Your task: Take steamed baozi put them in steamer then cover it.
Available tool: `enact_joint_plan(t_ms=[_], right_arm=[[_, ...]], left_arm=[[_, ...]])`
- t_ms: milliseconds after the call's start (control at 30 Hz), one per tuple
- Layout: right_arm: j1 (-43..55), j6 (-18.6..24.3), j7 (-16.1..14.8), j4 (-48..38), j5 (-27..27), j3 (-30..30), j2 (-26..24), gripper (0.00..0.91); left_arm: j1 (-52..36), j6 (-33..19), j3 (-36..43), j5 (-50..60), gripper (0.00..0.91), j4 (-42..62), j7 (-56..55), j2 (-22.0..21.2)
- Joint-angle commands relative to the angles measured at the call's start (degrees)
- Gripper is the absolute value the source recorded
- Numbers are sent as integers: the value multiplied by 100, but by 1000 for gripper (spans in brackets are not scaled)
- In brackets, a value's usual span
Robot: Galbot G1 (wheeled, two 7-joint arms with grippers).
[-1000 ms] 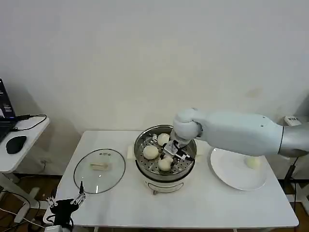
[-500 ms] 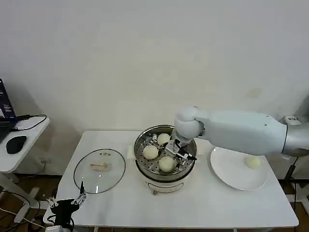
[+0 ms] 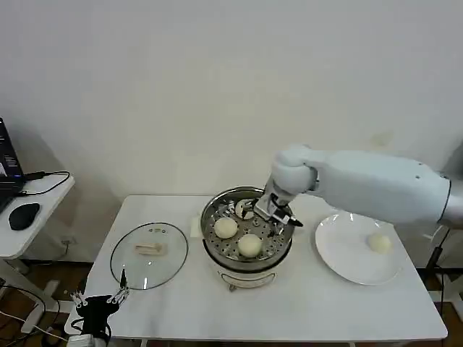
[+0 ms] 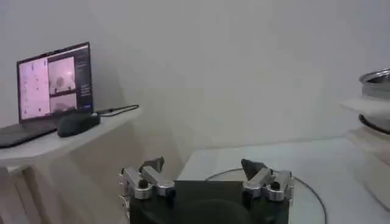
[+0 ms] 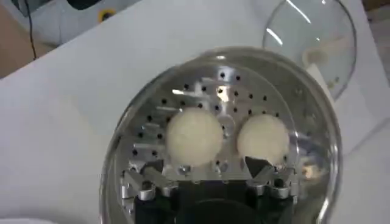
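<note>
Jaws open | right gripper (image 3: 278, 214) above steamer (image 3: 246, 253) | three baozi (image 3: 249, 245) inside

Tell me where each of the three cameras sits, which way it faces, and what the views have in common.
Head view: high on the robot, facing forward and down at the table; right arm reaches over the steamer.
Left wrist view: low beside the table, facing along it; open left gripper in front.
Right wrist view: above the steamer, facing down; open right gripper over two baozi.
Shared: steamer and cover.

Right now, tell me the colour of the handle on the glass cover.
Pale cream, a short bar at the centre of the cover, clearest in the head view.
</note>
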Motion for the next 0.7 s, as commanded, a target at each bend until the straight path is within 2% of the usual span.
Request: enact_joint_plan(t_ms=[33,167,267,433,500,667,700], right_arm=[[454,-120,25,-104,300,360,-500,907],[751,-203,-14,-18,228,112,-1394,907],[755,-256,-5,2,-22,-89,-2111,907],[223,-207,74,-76,-592,115,-3200,907],[78,-156,97,-111,-715,214,-3410,907],[-1044,27,227,-312,-1069,1174,-4080,907],[-1566,60,242,-404,-1115,1893,-4125,907]], left_arm=[[-65,25,15,-30,907,31,4,147],[-179,74,75,-108,907,31,13,302],[-296,73,119,-93,907,58,22,412],[-385,70,192,-75,907,38,33,571],[-392,69,203,-78,907,18,35,601],[-354,31,233,-70,907,-18,45,591],[-354,26,236,-68,907,-23,46,589]])
